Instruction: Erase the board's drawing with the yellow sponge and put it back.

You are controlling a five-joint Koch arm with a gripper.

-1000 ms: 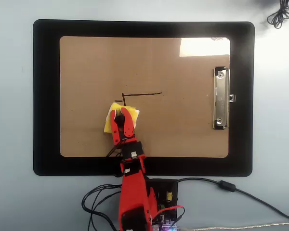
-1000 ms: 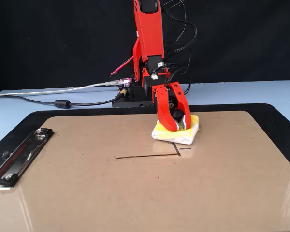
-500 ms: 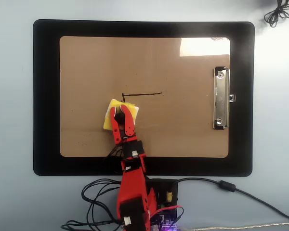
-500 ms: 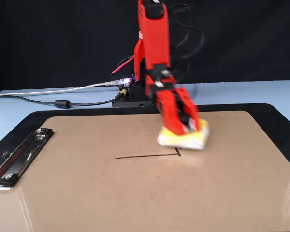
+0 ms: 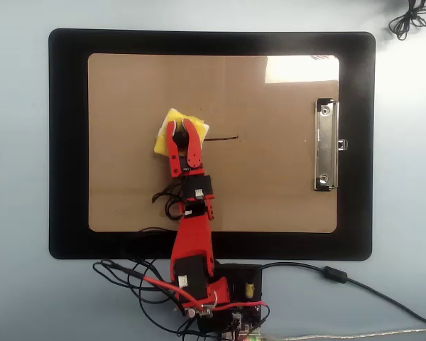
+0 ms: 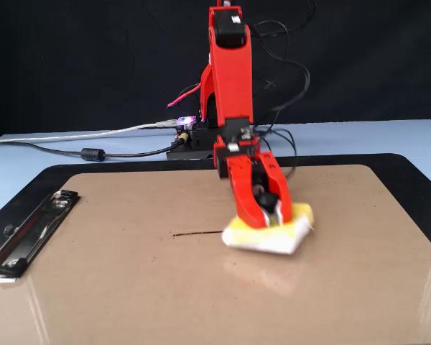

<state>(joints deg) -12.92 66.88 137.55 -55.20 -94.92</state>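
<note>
The tan-brown board lies on a black mat, its silver clip at the right in the overhead view and at the left in the fixed view. My red gripper is shut on the black knob of the yellow sponge and holds it just above the board. It shows in the fixed view too, with the sponge under it. Of the drawing only a short thin black line shows, just right of the sponge in the overhead view, left of it in the fixed view.
The black mat surrounds the board on a pale blue table. My base with loose cables sits at the mat's near edge in the overhead view. A grey cable runs off to the right. A coiled cable lies top right.
</note>
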